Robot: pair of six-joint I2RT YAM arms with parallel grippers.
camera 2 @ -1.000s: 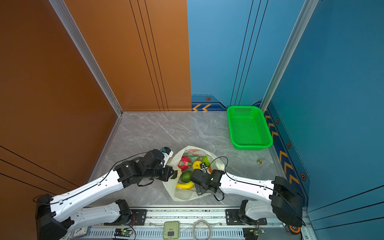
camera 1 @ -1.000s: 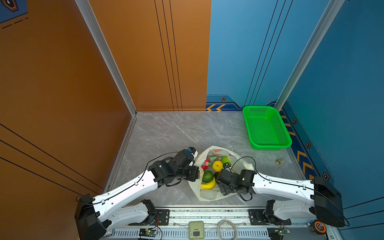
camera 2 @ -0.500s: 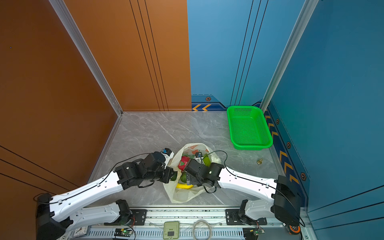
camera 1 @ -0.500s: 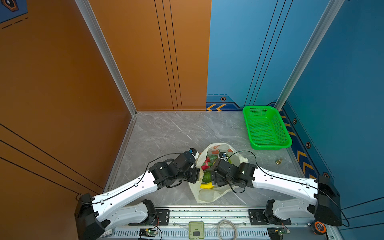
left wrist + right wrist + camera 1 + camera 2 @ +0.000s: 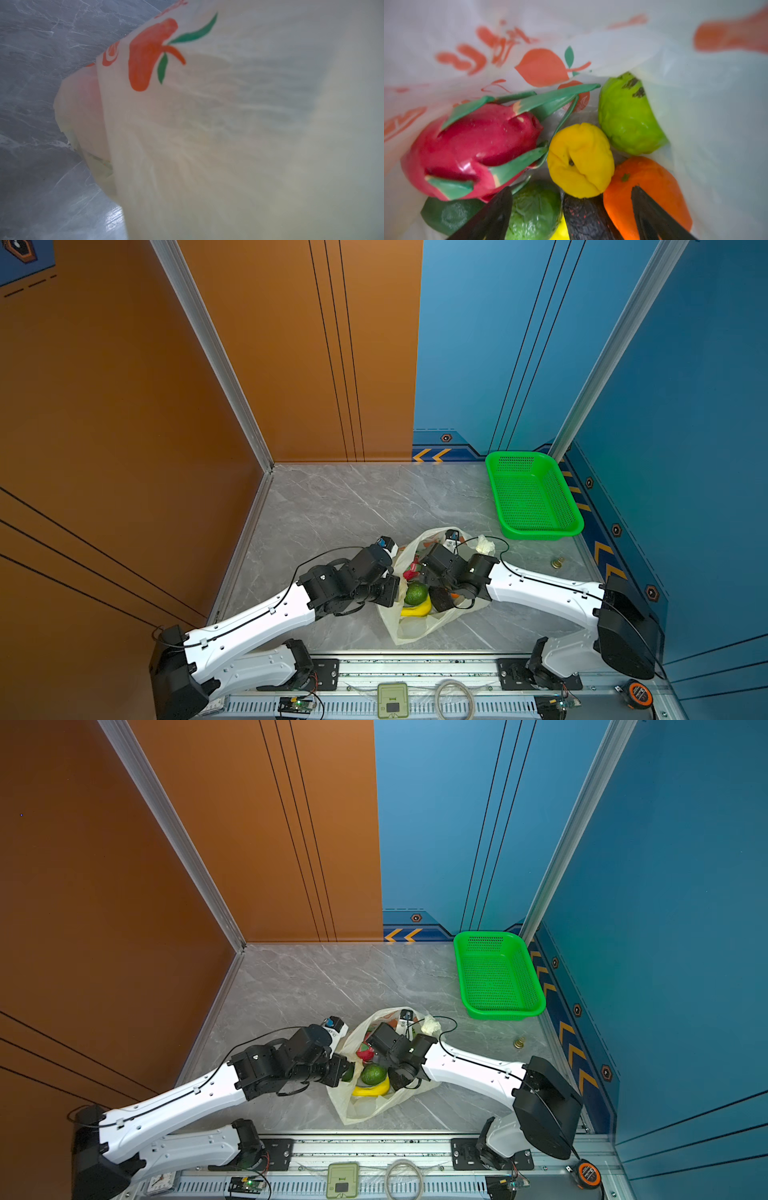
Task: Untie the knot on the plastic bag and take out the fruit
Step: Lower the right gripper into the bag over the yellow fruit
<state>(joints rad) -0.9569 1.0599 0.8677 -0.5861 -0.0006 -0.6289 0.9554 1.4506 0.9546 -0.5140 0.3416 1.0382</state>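
The plastic bag (image 5: 415, 626) lies near the table's front edge in both top views, its mouth open and no knot showing. My left gripper (image 5: 395, 591) is shut on the bag's left rim; pale film (image 5: 207, 124) fills the left wrist view and hides the jaws. My right gripper (image 5: 422, 572) reaches into the bag, open. In the right wrist view its dark fingers (image 5: 492, 214) straddle the green avocado (image 5: 533, 209) and the dark avocado (image 5: 587, 216). Around them lie the dragon fruit (image 5: 471, 149), yellow citrus (image 5: 581, 160), orange (image 5: 618, 193), bumpy green fruit (image 5: 629, 116) and banana (image 5: 415, 610).
A green perforated basket (image 5: 532, 493) stands at the back right by the blue wall. A small brass object (image 5: 557, 562) lies right of the bag. The metal rail (image 5: 415, 664) with both arm bases runs along the front edge.
My right gripper has moved toward the back and a little up in the bag's mouth, over the fruit. The left gripper has held its place on the rim.
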